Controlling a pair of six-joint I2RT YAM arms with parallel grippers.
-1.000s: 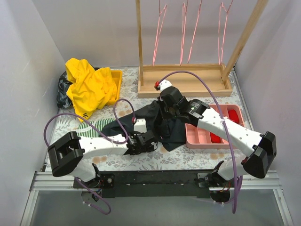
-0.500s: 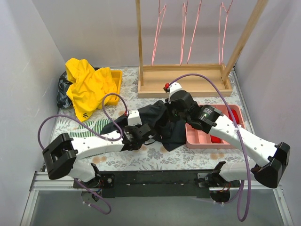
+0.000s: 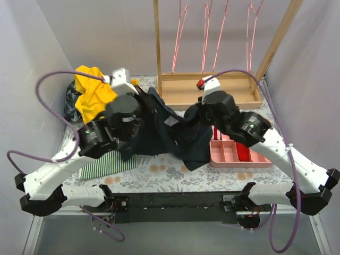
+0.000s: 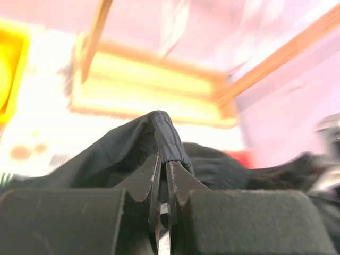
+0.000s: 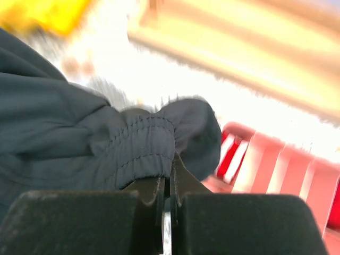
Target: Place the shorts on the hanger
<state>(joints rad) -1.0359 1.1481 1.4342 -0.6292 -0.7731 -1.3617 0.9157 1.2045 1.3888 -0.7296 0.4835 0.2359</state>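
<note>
- Wrist views: my left gripper (image 4: 163, 164) and right gripper (image 5: 170, 172) each clamp the waistband of the shorts (image 3: 183, 138).
- Only the top view shows them spread before the rack (image 3: 212, 94) holding the hangers (image 3: 206, 37).

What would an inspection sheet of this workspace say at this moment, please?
Surface: floral table, partly under cloth.
Job's things: shorts held up between both arms, not on a hanger; pink hangers hang from the wooden rack.
Clutter: yellow garment back left, striped cloth near left, pink tray right.
Grippers: left gripper and right gripper, jaws shut on the shorts' edge.
Cables: purple cables loop over both arms.
Surroundings: plain walls; the rack at the back.
</note>
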